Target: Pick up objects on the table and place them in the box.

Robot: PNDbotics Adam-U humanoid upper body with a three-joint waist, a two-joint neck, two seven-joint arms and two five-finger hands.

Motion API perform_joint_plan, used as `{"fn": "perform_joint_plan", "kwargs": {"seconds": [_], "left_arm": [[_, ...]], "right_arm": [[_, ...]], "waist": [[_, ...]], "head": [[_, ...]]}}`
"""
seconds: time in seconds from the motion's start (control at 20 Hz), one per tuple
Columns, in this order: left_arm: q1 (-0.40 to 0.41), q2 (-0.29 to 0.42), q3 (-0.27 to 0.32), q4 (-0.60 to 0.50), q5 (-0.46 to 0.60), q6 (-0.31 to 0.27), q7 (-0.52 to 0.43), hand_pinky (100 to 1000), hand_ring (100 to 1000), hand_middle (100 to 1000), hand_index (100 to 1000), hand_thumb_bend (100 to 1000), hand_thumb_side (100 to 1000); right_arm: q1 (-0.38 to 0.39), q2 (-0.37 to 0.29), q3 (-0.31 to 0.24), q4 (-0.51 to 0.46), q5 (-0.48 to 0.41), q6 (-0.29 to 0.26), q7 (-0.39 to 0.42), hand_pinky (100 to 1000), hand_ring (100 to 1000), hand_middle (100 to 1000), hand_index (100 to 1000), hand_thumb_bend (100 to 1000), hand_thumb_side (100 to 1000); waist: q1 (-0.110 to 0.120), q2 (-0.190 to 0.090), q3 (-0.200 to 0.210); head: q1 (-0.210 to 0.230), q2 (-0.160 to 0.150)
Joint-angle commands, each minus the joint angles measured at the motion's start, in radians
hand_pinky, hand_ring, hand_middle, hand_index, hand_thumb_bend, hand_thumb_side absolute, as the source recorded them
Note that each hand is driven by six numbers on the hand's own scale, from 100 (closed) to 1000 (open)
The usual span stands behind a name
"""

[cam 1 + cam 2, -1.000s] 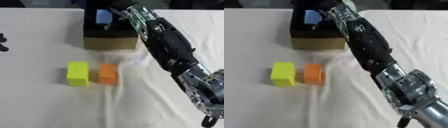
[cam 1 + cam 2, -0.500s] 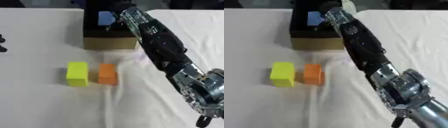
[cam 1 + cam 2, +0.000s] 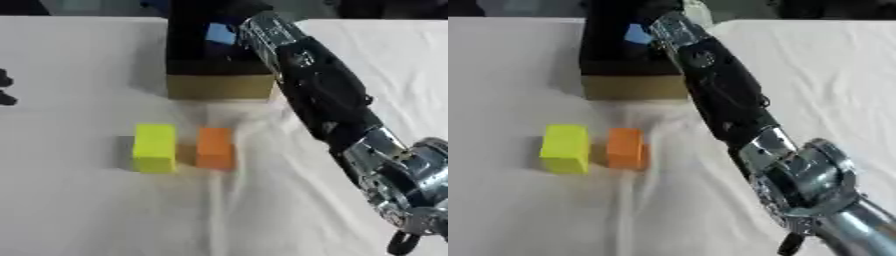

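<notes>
A white cloth (image 3: pixel 105 210), matt and creased into soft folds, covers the worktop. The box (image 3: pixel 219 86) looks like plain brown cardboard outside, dark within. In front of the box, the yellow block (image 3: pixel 155 148) and orange block (image 3: pixel 214 147) look smooth and matt. The right arm (image 3: pixel 719 95) is black with silver, glossy metal joints.

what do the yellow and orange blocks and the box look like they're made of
Yellow block and orange block: probably foam or matte plastic; flat, even colour, no shine, softly rounded edges. I cannot tell which. Box: likely cardboard; its front wall is plain matte tan and the inside looks dark.
</notes>
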Motion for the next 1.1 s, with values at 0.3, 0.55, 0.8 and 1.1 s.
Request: {"fn": "perform_joint_plan", "kwargs": {"seconds": [0.3,0.55,0.8,1.1], "left_arm": [[-0.007,0.017,0.002,-0.014,-0.002,0.005,-0.015,707,579,644,786,100,915],[-0.008,0.018,0.004,-0.014,-0.003,0.006,-0.016,707,580,645,786,100,912],[-0.007,0.021,0.005,-0.014,-0.004,0.009,-0.017,707,581,646,786,100,909],[-0.005,0.023,0.008,-0.014,-0.007,0.014,-0.017,707,581,646,786,100,908]], "right_arm": [[-0.028,-0.004,-0.023,-0.037,0.025,0.032,-0.044,926,968,890,1000,372,1000],[-0.033,-0.013,-0.019,-0.096,-0.011,0.02,-0.038,925,965,877,1000,294,991],[-0.034,-0.049,0.01,-0.221,-0.084,-0.032,-0.007,925,964,863,993,197,938],[0.007,-0.137,0.085,-0.39,-0.248,-0.114,0.061,915,949,840,975,131,926]], "waist": [[0.004,-0.022,0.001],[0.005,-0.027,-0.002],[0.003,-0.033,-0.009],[-0.002,-0.039,-0.018]], "head": [[-0.002,-0.008],[0.001,-0.004],[0.01,0.005],[0.026,0.018]]}}
